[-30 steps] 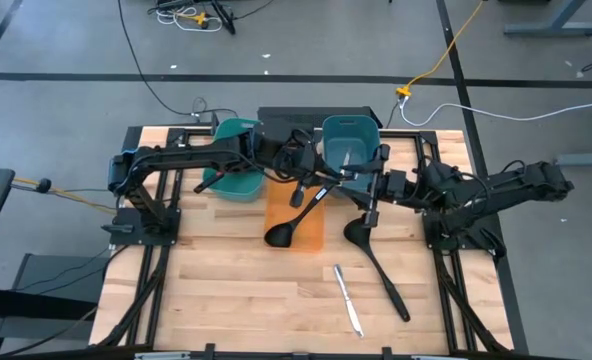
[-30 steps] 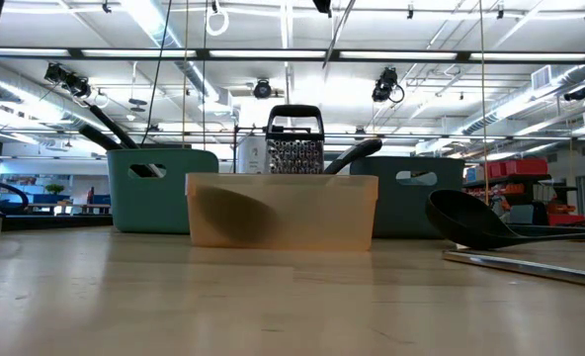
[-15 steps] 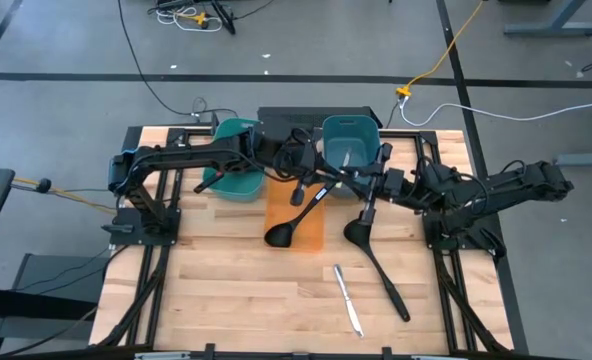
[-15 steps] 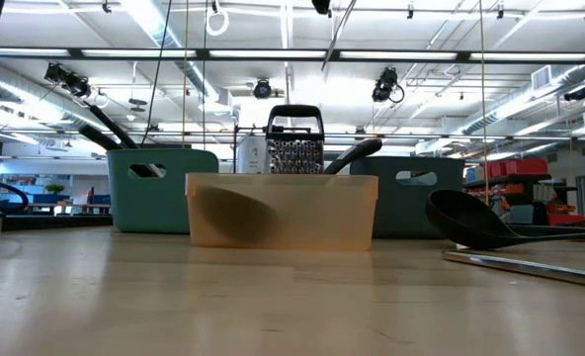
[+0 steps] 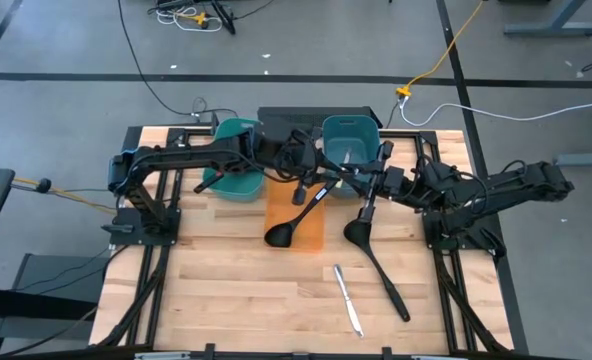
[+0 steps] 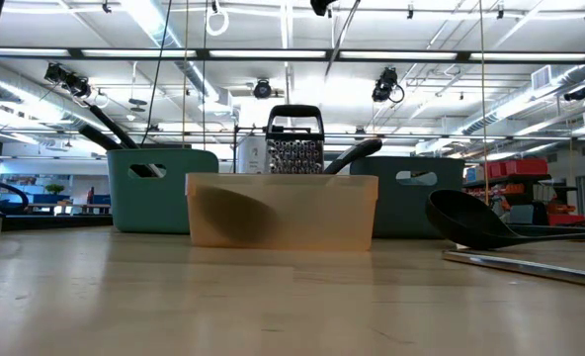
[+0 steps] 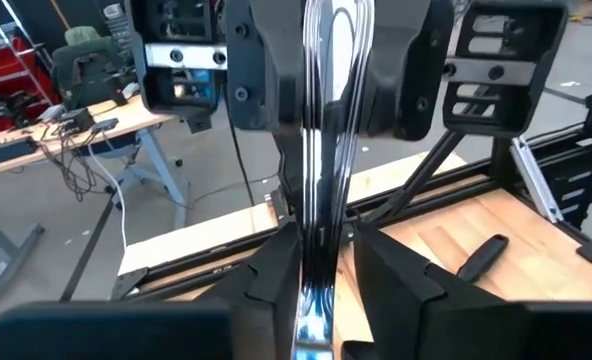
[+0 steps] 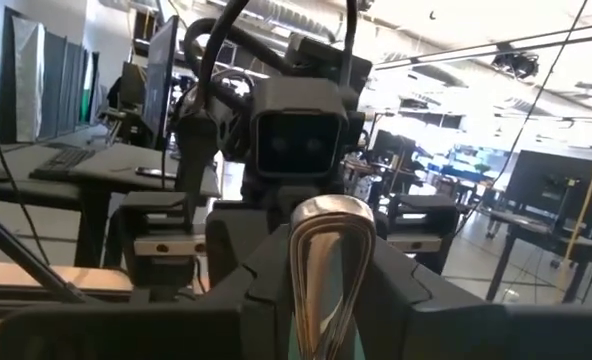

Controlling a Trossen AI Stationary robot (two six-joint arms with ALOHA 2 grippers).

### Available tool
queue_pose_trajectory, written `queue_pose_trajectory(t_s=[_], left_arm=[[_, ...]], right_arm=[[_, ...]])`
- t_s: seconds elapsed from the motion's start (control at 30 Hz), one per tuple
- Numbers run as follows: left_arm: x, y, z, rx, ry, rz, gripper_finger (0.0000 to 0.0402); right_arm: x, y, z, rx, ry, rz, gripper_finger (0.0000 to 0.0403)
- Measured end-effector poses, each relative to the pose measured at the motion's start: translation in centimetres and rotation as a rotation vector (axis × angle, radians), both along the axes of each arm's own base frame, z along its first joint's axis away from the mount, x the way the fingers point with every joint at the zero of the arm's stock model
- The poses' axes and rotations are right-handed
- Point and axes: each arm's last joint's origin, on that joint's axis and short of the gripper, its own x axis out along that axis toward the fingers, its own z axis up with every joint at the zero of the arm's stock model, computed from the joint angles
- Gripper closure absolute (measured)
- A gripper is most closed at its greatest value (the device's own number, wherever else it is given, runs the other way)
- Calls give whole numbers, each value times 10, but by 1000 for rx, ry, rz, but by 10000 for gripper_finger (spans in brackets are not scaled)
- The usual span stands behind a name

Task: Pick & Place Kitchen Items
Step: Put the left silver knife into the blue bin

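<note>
Table (image 5: 226, 290): a pale wooden top is carrying everything – black frame rails are running along its left and right sides.
Near right: a silver table knife (image 5: 348, 298) is lying flat on the wood, and a black long-handled ladle (image 5: 378, 262) is lying just to its right, bowl pointing far, apart from the knife.
Middle: an orange tub (image 5: 311, 232) is sitting at the table's centre, and a second black ladle (image 5: 282, 234) is resting in it with its handle leaning out over the far rim.
Far: two teal tubs are standing beyond the orange one, the left teal tub (image 5: 231, 172) partly under the left arm, the right teal tub (image 5: 348, 135) holding a pale-handled item.
Room: in the low view a box grater (image 6: 294, 143) is showing behind the tubs, under bright ceiling lights; grey floor and cables are lying beyond the table.
Left gripper (image 5: 314, 172): it is reaching rightward over the far centre; its fingers are flanking a silver utensil (image 7: 321, 150), but whether they are pressing on it I cannot tell.
Right gripper (image 5: 364, 180): it is reaching leftward to face the other – its fingers are clamping the rounded handle end of the same utensil, held above the near part of the right teal tub.
</note>
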Motion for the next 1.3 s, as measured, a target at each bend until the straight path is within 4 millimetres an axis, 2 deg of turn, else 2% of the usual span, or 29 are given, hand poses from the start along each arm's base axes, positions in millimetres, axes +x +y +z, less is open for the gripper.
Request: queue_pose_trajectory(t_s=[0.2, 0.3, 0.47, 0.63, 0.73, 0.83, 0.97, 1.13, 1.3], left_arm=[[-3, 1, -3, 6, 55, 63, 279], [-17, 0, 2, 7, 127, 105, 277], [-66, -7, 24, -1, 261, 111, 299], [-122, -16, 54, 3, 287, 309, 386], [-151, -18, 61, -69, 320, 400, 393], [-162, -21, 61, -140, 359, 416, 397], [-160, -33, 34, -207, 391, 372, 397], [-152, -42, -28, -254, 460, 372, 397], [-146, -52, -93, -262, 471, 414, 398]], right_arm=[[-4, -1, 1, -3, 12, -28, 321], [-9, -3, 1, -8, 41, -56, 321], [-19, -4, 1, 3, 87, -64, 321], [-24, -5, 1, -2, 111, -62, 321], [-26, -5, 0, -1, 128, -60, 321], [-27, -6, -3, -8, 166, -74, 321], [-35, -12, -2, -16, 190, -148, 321], [-49, -23, 0, -16, 216, -253, 321], [-53, -39, 12, 13, 345, -336, 321]])
